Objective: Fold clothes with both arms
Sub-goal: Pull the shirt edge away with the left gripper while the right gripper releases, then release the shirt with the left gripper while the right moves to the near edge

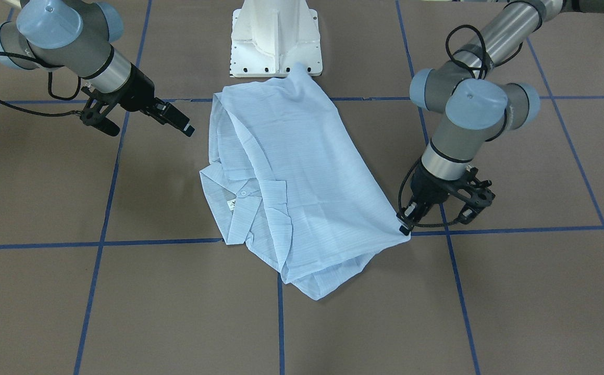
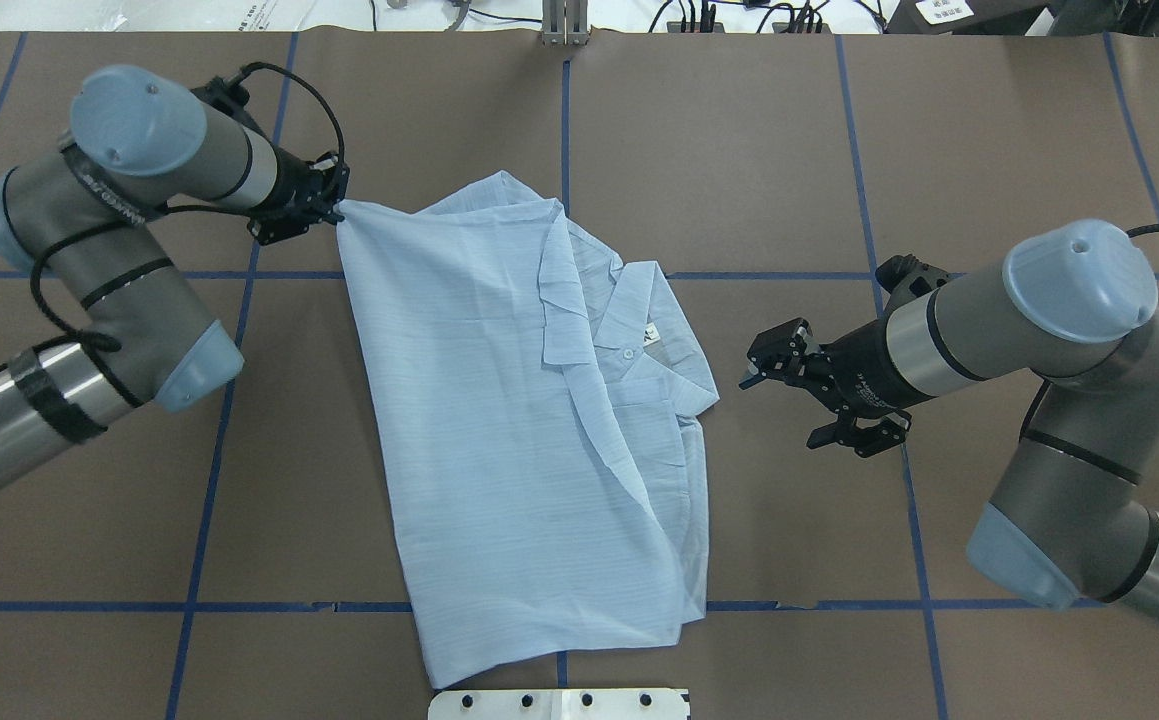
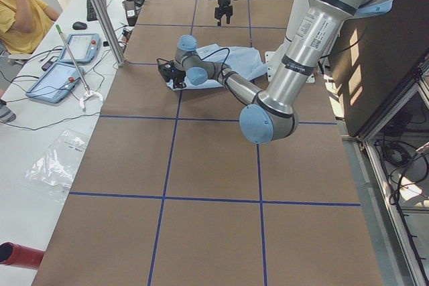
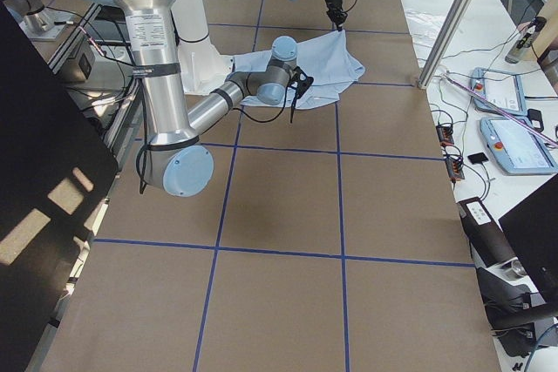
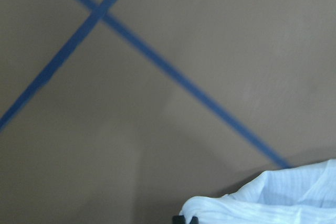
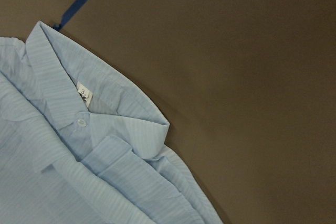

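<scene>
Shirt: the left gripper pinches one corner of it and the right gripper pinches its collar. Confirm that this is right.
One part is wrong. The left gripper does pinch a corner of the shirt, but the right gripper pinches nothing: it is open beside the collar, apart from it. The overhead exterior view shows this.

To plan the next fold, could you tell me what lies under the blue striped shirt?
The thin blue striped shirt lies on the brown taped table; anything else beneath is covered.
</scene>
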### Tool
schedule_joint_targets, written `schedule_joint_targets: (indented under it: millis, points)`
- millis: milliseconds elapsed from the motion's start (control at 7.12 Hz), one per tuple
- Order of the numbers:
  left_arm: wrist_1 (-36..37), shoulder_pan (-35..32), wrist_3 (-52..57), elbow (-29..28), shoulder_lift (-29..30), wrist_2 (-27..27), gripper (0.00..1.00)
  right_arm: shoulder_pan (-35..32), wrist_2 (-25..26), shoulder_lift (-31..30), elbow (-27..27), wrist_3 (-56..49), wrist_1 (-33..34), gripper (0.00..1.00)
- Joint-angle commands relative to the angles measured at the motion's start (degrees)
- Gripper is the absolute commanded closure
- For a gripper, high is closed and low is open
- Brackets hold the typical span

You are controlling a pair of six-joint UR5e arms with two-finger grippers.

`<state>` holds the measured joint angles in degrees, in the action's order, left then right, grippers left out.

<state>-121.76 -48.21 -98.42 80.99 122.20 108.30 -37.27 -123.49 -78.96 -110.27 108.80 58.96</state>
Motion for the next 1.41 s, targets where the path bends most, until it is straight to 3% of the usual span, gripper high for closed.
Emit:
schedule_joint_targets:
  millis: [0, 141, 281, 422, 703, 843, 1265]
  points:
    - [-11.5, -3.1, 2.0, -16.8, 7.5, -0.4, 0.94, 0.1, 0.3, 2.0, 0.4, 0.1, 0.2, 0.00]
    - [-13.2, -3.2, 3.5, -17.8, 7.4, -0.4, 0.60, 0.3, 2.1, 5.3, 2.3, 0.1, 0.8, 0.00]
    - [-13.2, -3.7, 5.4, -16.8, 7.4, 0.2, 0.49, 1.3, 5.7, 9.7, 4.6, -0.2, 2.9, 0.00]
    - [-13.2, -3.9, 5.5, -14.0, 5.4, 1.6, 0.48, 2.9, 10.0, 10.7, 4.7, -1.2, 5.6, 0.00]
    - [-13.2, -5.2, 6.0, -4.7, -2.5, 6.2, 0.48, 13.7, 25.9, 16.1, 4.7, -11.2, 14.8, 0.00]
    - [-13.2, -5.4, 6.8, -2.4, -4.9, 6.3, 0.49, 18.1, 31.2, 16.6, 4.9, -18.5, 17.3, 0.00]
    - [-13.4, -5.4, 9.9, -1.4, -7.6, 6.0, 0.48, 20.8, 37.0, 23.2, 14.4, -34.7, 19.2, 0.00]
